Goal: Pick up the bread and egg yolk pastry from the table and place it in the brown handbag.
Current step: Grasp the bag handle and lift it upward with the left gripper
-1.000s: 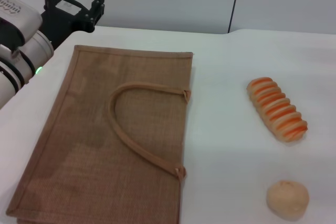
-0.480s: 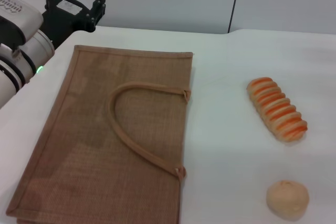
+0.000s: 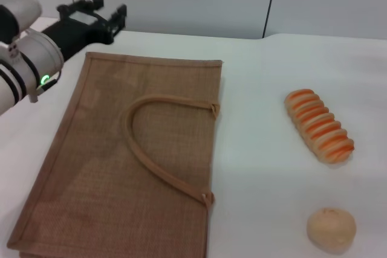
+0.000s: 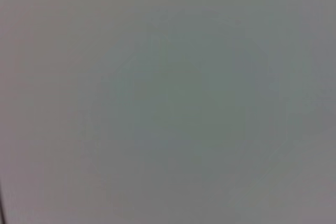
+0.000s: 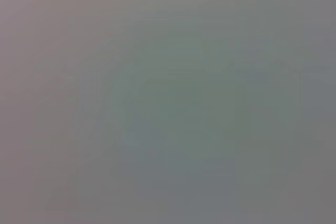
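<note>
The brown handbag [image 3: 130,158] lies flat on the white table [image 3: 260,89] and fills the left half of the head view. Its mouth edge faces 3 o'clock, and one tan loop handle [image 3: 154,143] rests on the weave, with both ends fixed at that edge.

The bread [image 3: 319,126] lies on the table at about 3 o'clock from the bag, well apart from it, with its long side running from 11 o'clock to 5 o'clock. Its ridges carry orange stripes. The egg yolk pastry [image 3: 331,229] sits near the bread, at about 6 o'clock from it, and does not touch it.

The left claw [image 3: 107,13] is at 11 o'clock in the head view, above the table just beyond the far left corner of the bag. Its two black fingers stand part open, and nothing is between them.

The right claw shows in no view. Both wrist views give only a plain grey field.
</note>
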`<state>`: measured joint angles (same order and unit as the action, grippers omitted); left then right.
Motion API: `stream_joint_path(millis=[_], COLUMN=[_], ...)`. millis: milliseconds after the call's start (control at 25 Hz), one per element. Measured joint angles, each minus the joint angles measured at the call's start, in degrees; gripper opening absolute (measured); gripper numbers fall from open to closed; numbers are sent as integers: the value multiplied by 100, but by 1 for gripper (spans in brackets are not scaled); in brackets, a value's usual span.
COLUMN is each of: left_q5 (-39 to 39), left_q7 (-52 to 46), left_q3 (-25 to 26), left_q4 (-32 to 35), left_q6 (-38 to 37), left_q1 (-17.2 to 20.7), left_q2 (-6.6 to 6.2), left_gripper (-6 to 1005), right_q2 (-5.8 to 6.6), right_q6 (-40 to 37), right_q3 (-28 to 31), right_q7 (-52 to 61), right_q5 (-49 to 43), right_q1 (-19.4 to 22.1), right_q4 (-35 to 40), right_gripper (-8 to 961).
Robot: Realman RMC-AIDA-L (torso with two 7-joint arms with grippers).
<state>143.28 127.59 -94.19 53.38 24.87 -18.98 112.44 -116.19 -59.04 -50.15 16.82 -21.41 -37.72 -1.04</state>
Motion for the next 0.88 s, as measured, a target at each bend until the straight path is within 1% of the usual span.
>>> stream_joint_path(millis=[40, 120, 440, 560, 640, 680, 720, 760, 880], left_q5=[-391, -1045, -3904, -4824, -5384, -5506, -5958, -6199, -6872], left_q7=[-441, -1154, -3972, -4804, -5403, -5551, -6037, -6256, -6695], left_q3=[-81, -131, -114, -63, -15, 3, 86, 151, 512], left_q4=[94, 211, 408, 518, 630, 670, 802, 880, 1095], left_q6=[-87, -150, -76, 149, 400, 476, 714, 832, 1187], left_q1=[6, 32, 11, 2, -22, -31, -57, -65, -78], left_q2=[-51, -102, -180, -181, -218, -230, -259, -264, -204], left_gripper=[501, 501, 500, 500, 500, 500, 500, 499, 499], right_q2=[2, 2, 1, 3, 5, 5, 6, 6, 7], right_q6=[30, 130, 315, 384, 429, 438, 438, 438, 443], right_q3=[2, 5, 6, 6, 6, 6, 7, 7, 14], right_q7=[-1, -2, -3, -3, -3, -3, -3, -3, -3], right_q5=[8, 15, 16, 19, 21, 22, 23, 23, 23], right_q1=[10, 21, 33, 33, 34, 35, 35, 35, 27], right_q4=[5, 34, 65, 86, 119, 129, 129, 129, 130], right_gripper=[761, 761, 760, 760, 760, 760, 760, 760, 760])
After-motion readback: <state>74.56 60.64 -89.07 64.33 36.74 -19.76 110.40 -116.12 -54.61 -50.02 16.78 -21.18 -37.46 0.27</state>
